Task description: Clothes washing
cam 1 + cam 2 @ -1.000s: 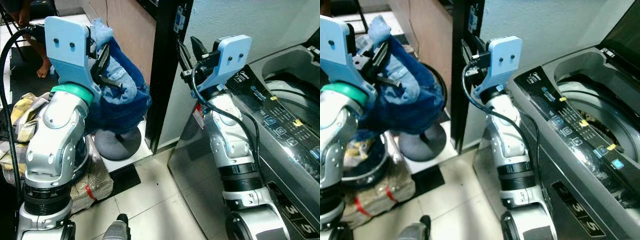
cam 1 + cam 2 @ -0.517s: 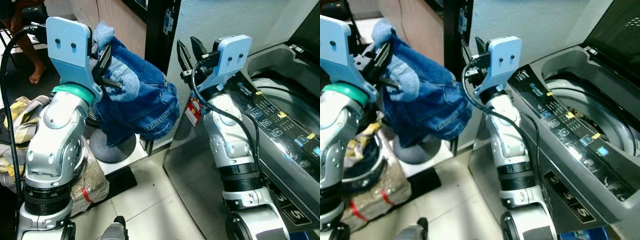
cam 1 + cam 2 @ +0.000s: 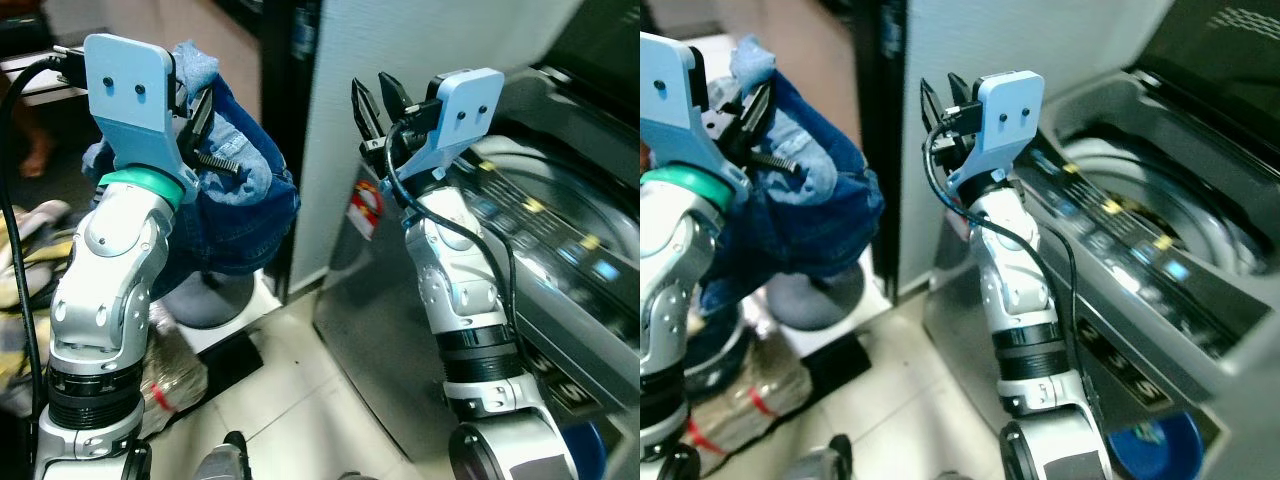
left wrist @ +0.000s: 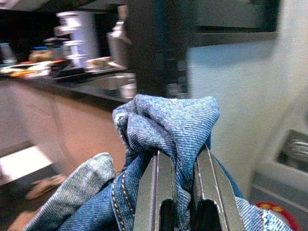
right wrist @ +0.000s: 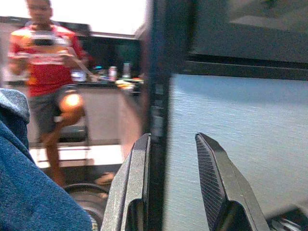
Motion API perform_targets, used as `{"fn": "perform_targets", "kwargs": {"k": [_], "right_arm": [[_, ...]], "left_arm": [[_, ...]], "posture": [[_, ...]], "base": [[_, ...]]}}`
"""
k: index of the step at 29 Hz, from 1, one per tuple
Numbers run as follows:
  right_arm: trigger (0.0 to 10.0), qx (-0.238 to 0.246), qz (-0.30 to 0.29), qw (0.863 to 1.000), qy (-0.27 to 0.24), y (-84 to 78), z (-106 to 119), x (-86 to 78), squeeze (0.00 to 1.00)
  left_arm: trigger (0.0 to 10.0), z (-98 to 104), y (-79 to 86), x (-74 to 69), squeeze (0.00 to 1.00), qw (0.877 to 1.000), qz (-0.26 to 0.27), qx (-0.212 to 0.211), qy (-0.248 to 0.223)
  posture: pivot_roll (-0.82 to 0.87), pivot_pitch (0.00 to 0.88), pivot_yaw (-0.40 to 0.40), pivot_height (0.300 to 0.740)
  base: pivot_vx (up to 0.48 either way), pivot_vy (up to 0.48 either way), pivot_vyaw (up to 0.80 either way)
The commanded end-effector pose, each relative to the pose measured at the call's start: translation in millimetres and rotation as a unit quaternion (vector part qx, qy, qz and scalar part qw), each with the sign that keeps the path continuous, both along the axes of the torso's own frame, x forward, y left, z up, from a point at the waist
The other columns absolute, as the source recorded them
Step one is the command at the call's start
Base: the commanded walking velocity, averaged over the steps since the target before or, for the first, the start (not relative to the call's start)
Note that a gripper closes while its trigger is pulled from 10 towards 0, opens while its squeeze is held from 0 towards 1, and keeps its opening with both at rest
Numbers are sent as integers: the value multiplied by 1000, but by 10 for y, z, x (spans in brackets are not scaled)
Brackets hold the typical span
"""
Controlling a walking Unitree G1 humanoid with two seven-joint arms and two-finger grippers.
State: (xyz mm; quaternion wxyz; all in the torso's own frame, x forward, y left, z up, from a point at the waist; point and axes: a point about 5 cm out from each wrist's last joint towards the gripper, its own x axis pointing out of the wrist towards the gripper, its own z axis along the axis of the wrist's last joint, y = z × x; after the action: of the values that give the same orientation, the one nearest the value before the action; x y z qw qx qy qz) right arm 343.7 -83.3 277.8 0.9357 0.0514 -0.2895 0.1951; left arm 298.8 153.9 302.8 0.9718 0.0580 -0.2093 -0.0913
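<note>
Up at chest height on the robot's left, the left gripper [image 3: 205, 125] is holding a bunched pair of blue jeans [image 3: 235, 215], w/ the two black fingers [image 4: 156, 192] closing tight on a fold of denim that is bulging out above the tips in the left wrist view. Most of the garment is hanging below and to the side of the wrist as a loose lump, beside the dark door frame [image 3: 290, 120] and clear of the floor. Denim like this is prob. fairly heavy for a single pinch, soft and floppy, not slippery, not fragile; the weight is hanging off one fold, so I judge it could swing and drag on the grip while the arm is moving. The hold looks sound bc the fingers are biting a thick doubled ridge, not a thin edge; a seam or waistband would be the other good spot, though I can't tell which part of the jeans this is. The right gripper [image 3: 377, 100] is raised w/ its fingers parted a little and carrying nothing, sitting just in front of the washing machine [image 3: 1120, 260], whose lid is standing open over the drum [image 3: 1160, 205]. The jeans are well apart from that opening, over on the left. A person [image 5: 45, 67] is standing in the background of the right wrist view.
</note>
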Motion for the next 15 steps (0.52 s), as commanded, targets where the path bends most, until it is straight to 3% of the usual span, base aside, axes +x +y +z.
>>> {"fn": "perform_targets", "kwargs": {"k": [1,15], "right_arm": [[10000,0,-3,1000,1,-29,5,2,0],[10000,17,0,1000,3,-48,37,3,0]], "left_arm": [[10000,40,-41,-20,0,1000,-9,2,-15],[10000,32,-40,-9,0,1000,-8,3,-12]], "posture": [[95,5,-21,740],[95,13,-21,740]], "base": [[0,0,-800],[0,0,-779]]}}
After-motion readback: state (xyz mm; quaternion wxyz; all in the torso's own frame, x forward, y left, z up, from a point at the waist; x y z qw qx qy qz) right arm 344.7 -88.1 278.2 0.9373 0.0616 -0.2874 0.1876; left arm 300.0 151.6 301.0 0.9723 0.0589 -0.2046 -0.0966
